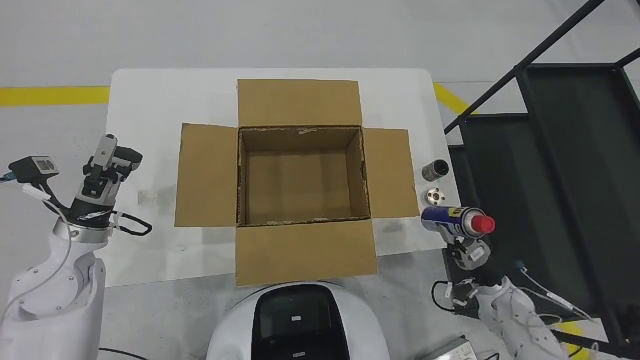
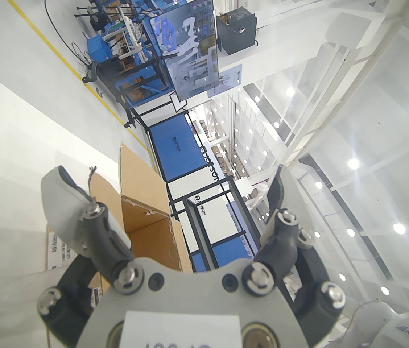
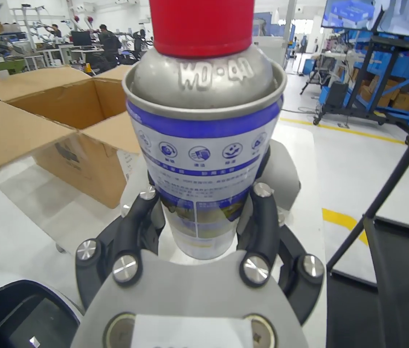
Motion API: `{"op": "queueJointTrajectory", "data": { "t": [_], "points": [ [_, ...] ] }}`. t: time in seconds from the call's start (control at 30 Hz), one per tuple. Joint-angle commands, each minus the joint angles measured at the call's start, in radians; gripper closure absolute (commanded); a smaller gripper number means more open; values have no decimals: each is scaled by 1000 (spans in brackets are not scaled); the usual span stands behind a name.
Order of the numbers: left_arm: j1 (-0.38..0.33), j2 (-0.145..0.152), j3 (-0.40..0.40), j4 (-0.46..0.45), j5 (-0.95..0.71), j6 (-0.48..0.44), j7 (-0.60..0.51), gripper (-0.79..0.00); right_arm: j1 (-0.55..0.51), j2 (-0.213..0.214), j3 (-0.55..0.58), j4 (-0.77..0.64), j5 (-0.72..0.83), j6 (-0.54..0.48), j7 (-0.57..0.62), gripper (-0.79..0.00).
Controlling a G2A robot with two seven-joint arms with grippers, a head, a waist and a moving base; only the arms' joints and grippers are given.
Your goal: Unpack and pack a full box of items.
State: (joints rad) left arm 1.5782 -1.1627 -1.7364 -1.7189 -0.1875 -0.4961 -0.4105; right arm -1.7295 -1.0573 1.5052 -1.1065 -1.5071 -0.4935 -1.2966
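Note:
An open cardboard box (image 1: 303, 173) sits mid-table with all its flaps folded out; its inside looks bare. My right gripper (image 1: 468, 252) is at the table's right front corner, shut on a blue spray can (image 1: 457, 218) with a red cap (image 1: 483, 224), lying sideways over the table edge. In the right wrist view the spray can (image 3: 204, 153) stands between the fingers (image 3: 259, 211), with the box (image 3: 63, 124) beyond. My left gripper (image 1: 110, 155) hangs open off the table's left edge, nothing between its fingers (image 2: 63, 197); the box (image 2: 143, 219) lies past them.
Two small metal cylinders (image 1: 435, 171) (image 1: 434, 196) stand on the white table (image 1: 150, 110) right of the box's right flap. A dark metal stair frame (image 1: 560, 160) rises close to the table's right edge. The table's left part is bare.

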Motion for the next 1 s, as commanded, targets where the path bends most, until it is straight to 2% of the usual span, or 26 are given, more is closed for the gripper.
{"op": "queueJointTrajectory", "data": {
  "t": [0.0,0.13,0.3,0.4,0.63,0.73,0.97],
  "points": [
    [0,0,0,0,0,0,0,-785,-46,9,40,-137,-1,-1,81,0],
    [0,0,0,0,0,0,0,-785,-108,17,102,-358,24,16,253,0],
    [0,0,0,0,0,0,0,-785,-152,18,132,-562,19,54,455,0],
    [0,0,0,0,0,0,0,-785,-151,16,110,-641,-18,94,560,0],
    [0,0,0,0,0,0,0,-785,-71,6,11,-736,-98,137,788,0],
    [0,0,0,0,0,0,0,-785,-58,3,-10,-768,-117,160,833,0],
    [0,0,0,0,0,0,0,-785,-58,3,-10,-771,-118,162,835,0]
  ]
}}
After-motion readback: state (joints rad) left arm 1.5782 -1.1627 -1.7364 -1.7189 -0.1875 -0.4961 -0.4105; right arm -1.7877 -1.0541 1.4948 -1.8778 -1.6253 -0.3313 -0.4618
